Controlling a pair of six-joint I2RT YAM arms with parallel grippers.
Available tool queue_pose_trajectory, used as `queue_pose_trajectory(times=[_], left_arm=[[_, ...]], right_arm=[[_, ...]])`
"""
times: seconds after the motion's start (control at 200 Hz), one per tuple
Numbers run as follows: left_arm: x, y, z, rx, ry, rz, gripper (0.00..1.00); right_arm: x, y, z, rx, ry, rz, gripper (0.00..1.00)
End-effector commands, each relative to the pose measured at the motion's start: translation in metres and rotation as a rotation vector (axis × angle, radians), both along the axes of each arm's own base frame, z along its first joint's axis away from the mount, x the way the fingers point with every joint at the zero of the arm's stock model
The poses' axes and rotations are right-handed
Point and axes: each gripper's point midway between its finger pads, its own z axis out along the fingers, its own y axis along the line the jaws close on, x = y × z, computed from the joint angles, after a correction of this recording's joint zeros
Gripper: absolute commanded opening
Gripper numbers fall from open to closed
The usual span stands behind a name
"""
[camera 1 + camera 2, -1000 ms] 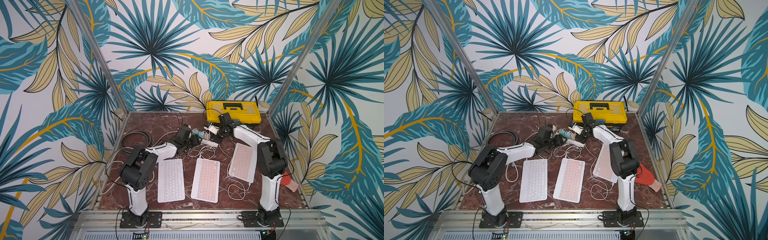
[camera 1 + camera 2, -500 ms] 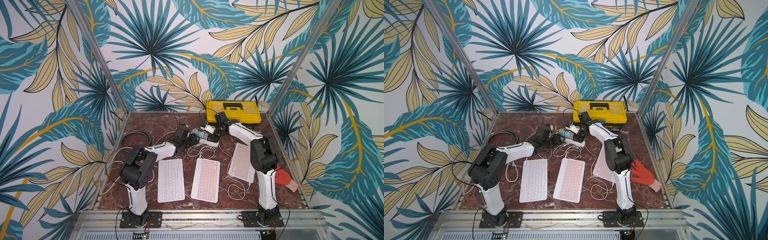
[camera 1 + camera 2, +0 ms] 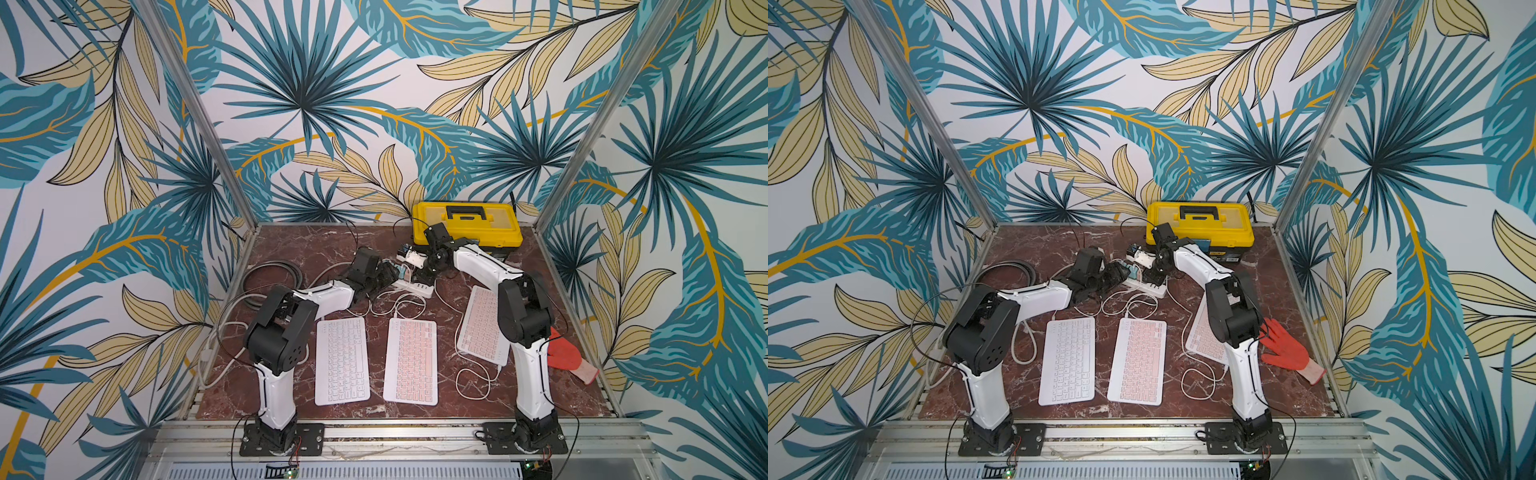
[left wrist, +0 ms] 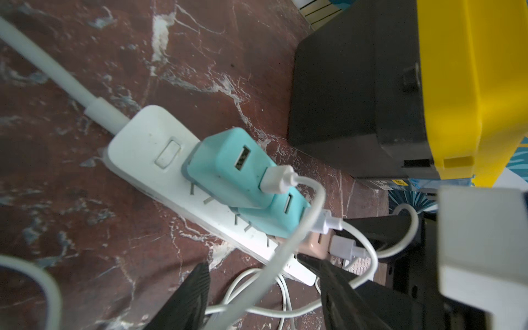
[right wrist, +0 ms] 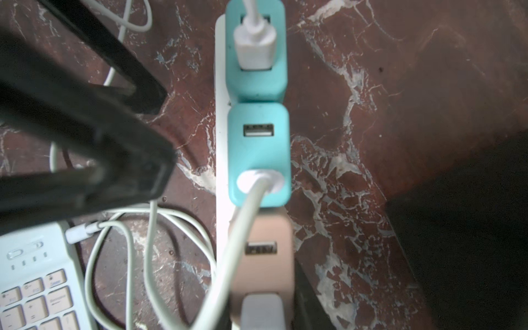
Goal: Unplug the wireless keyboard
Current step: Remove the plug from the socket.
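At power strip (image 4: pixel 148 148): left hand (image 4: pixel 258 268) spread; right hand (image 3: pixel 427 274) unclear; toolbox label (image 4: pixel 398 182) blurred.

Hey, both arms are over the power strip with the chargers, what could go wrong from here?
1. The white cable from the middle teal adapter drapes over the beige adapter; the right gripper there might pinch the wrong lead.
2. The power strip looks unfastened on the table; a pull could drag it or lift an adapter out instead of a plug.
3. The left gripper, open, straddles looped cables and might snag them.
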Motion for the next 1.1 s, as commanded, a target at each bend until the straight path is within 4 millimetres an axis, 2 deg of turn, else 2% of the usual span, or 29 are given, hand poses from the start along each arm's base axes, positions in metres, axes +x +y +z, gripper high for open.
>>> queue_pose_trajectory(times=[0.0, 0.315, 0.441, 0.631, 0.796, 1.091], left_arm=[[0.015, 0.011, -0.003, 0.011, 0.0, 0.086, 0.63], [0.032, 0.008, -0.007, 0.005, -0.007, 0.124, 0.72], [0.032, 0.008, -0.015, 0.001, 0.012, 0.133, 0.7], [0.022, 0.01, -0.027, 0.0, 0.053, 0.138, 0.63], [0.013, 0.01, -0.037, 0.002, 0.08, 0.131, 0.61], [-0.012, 0.016, -0.065, 0.04, 0.146, 0.142, 0.53]], right_arm=[[-0.011, 0.013, -0.005, 0.019, 0.041, 0.055, 0.2], [-0.016, 0.019, -0.002, 0.033, 0.053, 0.081, 0.2], [-0.016, 0.02, -0.001, 0.039, 0.058, 0.082, 0.2], [-0.012, 0.024, 0.006, 0.064, 0.076, 0.03, 0.19], [-0.012, 0.026, 0.011, 0.085, 0.124, -0.025, 0.16], [-0.011, 0.033, 0.014, 0.115, 0.189, -0.063, 0.15]])
